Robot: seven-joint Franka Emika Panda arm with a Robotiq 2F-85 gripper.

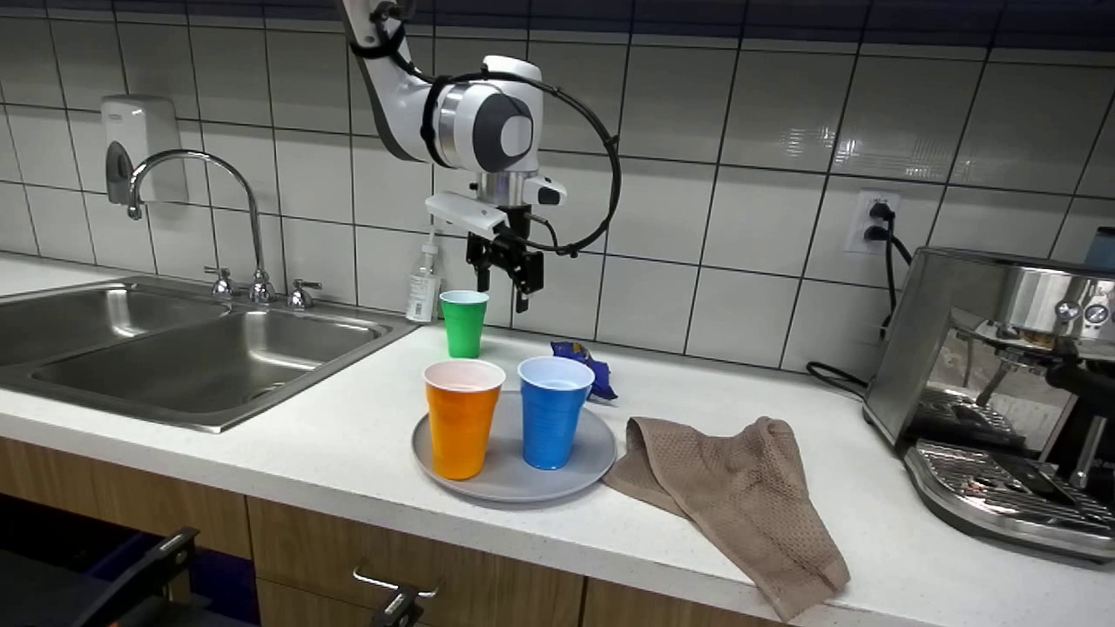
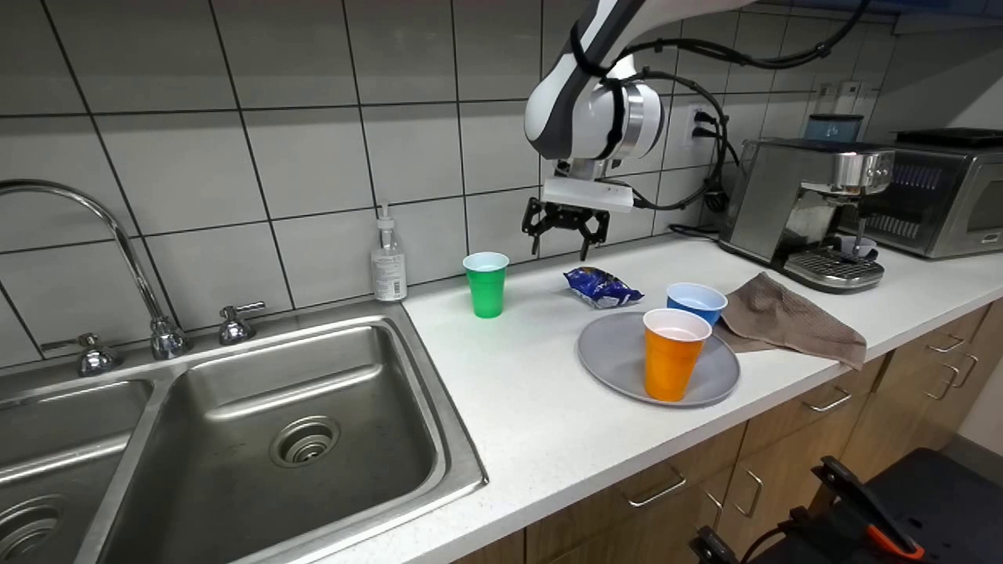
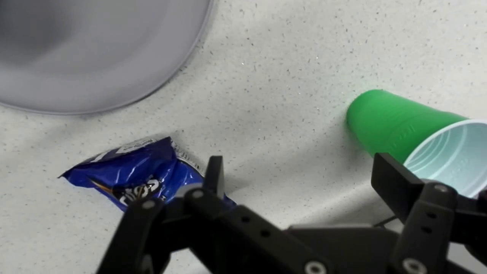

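Wall (image 1: pixel 666 213): white tile, dark grout; from my remote station I see glare (image 1: pixel 806 144) on it. Dark bluish band (image 1: pixel 566 17): along the wall's top. Outlet (image 1: pixel 861 219): white, two black plugs (image 1: pixel 878 212). Counter (image 2: pixel 501 407): white, speckled. Sink (image 2: pixel 145 442): steel, double-basin. Faucet (image 1: pixel 257 239): chrome, arched. Drawers (image 1: pixel 418 540): wood-grain, metal pulls (image 2: pixel 658 494), beneath.

"How does the arm (image 2: pixel 578 90) stand?"
"It slopes down from the top in both exterior views, then bends at the wrist (image 1: pixel 501 131)."
"And the tool (image 2: pixel 559 247)?"
"Hanging below that wrist, pointed downward."
"Its fingers (image 3: pixel 215 174)?"
"Black and spread wide, a broad gap between the tips."
"Can you see both?"
"Yes, plainly, in the wrist view."
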